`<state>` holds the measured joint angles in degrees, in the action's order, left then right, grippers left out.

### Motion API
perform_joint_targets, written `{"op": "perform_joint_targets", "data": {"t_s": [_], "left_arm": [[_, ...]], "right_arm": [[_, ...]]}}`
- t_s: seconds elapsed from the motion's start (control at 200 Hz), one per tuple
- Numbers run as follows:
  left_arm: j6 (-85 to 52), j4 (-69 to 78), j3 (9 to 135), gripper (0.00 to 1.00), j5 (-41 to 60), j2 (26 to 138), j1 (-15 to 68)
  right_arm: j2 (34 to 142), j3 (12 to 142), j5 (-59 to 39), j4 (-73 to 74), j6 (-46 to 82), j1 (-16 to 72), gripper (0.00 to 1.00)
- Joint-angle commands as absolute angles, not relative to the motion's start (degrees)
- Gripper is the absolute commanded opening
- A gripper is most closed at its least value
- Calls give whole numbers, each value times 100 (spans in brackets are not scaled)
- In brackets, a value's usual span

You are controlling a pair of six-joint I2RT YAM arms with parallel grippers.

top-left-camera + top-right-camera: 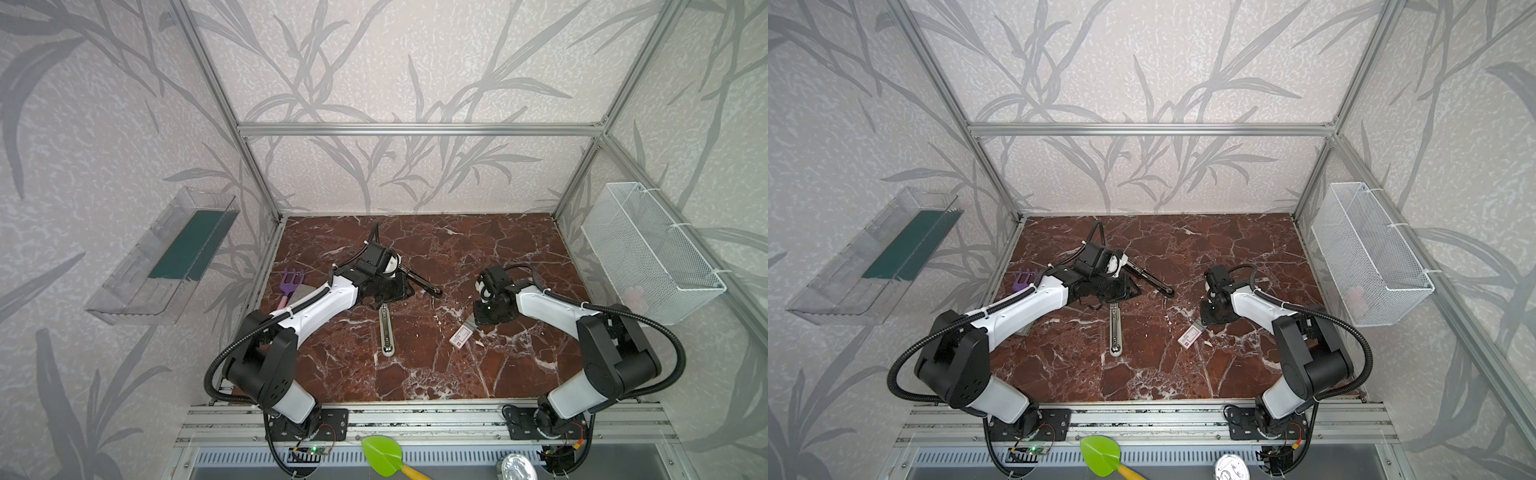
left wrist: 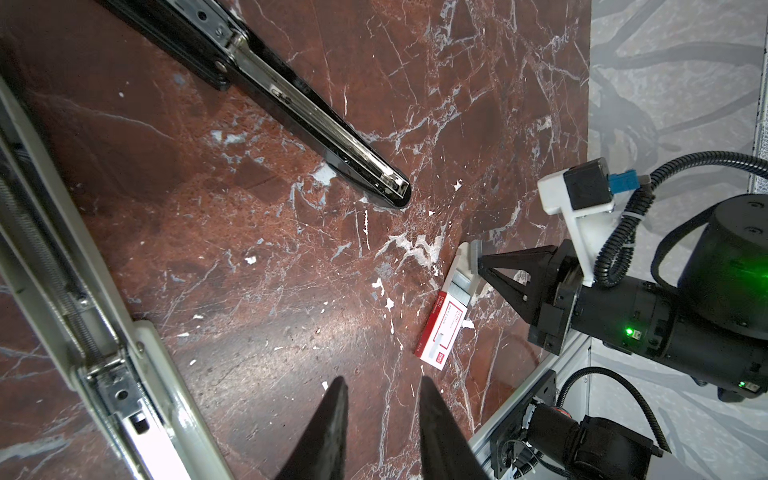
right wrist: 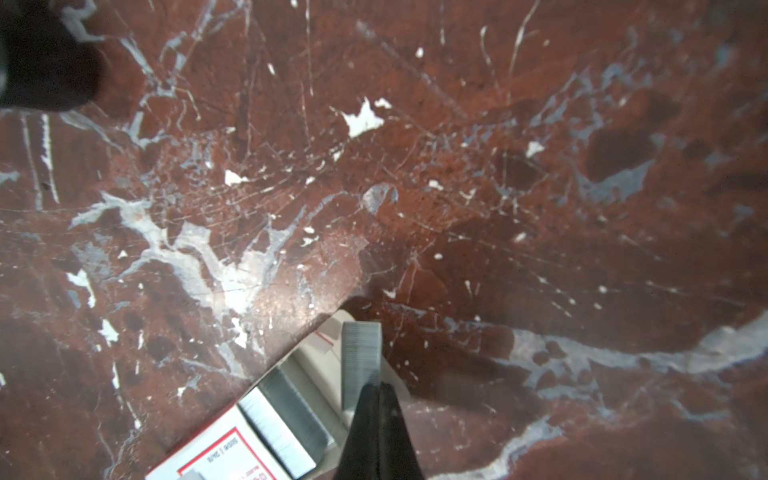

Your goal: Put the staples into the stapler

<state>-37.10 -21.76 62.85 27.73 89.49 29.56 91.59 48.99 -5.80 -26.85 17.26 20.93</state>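
Note:
The staples box (image 1: 460, 336), white with a red label, lies on the marble with its grey tray (image 3: 291, 411) slid out. My right gripper (image 3: 376, 388) is shut on a grey strip of staples (image 3: 360, 353), held just over the tray's end; the left wrist view shows the same gripper (image 2: 478, 262) and strip. A black stapler (image 1: 422, 282) lies open with its metal channel (image 2: 332, 137) bare. A silver-white stapler (image 1: 386, 332) lies nearer the front. My left gripper (image 2: 380, 386) hangs open over bare marble between the two staplers, holding nothing.
A purple toy rake (image 1: 292, 280) lies by the left frame post. A white wire basket (image 1: 652, 253) hangs on the right wall and a clear tray (image 1: 162, 257) on the left wall. A green shovel (image 1: 382, 455) sits below the front rail.

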Motion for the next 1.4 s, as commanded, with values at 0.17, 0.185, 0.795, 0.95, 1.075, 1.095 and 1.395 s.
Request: {"op": "perform_joint_targets", "data": {"t_s": [0.17, 0.185, 0.795, 0.95, 1.075, 1.095, 1.395], "left_arm": [[-3740, -2119, 6240, 31, 2795, 8975, 2951], [-3742, -2118, 6240, 31, 2795, 8979, 2951], [-3779, -2052, 6162, 31, 2837, 8961, 2953], [-3799, -2013, 6152, 31, 2856, 8971, 2949], [-3788, -2040, 6137, 31, 2830, 8947, 2953], [-3788, -2044, 6127, 31, 2825, 8941, 2953], [-3812, -2030, 6091, 31, 2821, 8918, 2953]], "right_arm": [[9325, 5070, -511, -2834, 1617, 2097, 14], [9303, 5077, -503, -2852, 1611, 2100, 14], [8921, 5317, -280, -3139, 1547, 2161, 15], [9065, 5333, -319, -3118, 1547, 2182, 13], [9126, 5352, -352, -3070, 1529, 2300, 14], [9137, 5360, -352, -3057, 1529, 2316, 15], [9398, 5423, -119, -3054, 1529, 2338, 14]]}}
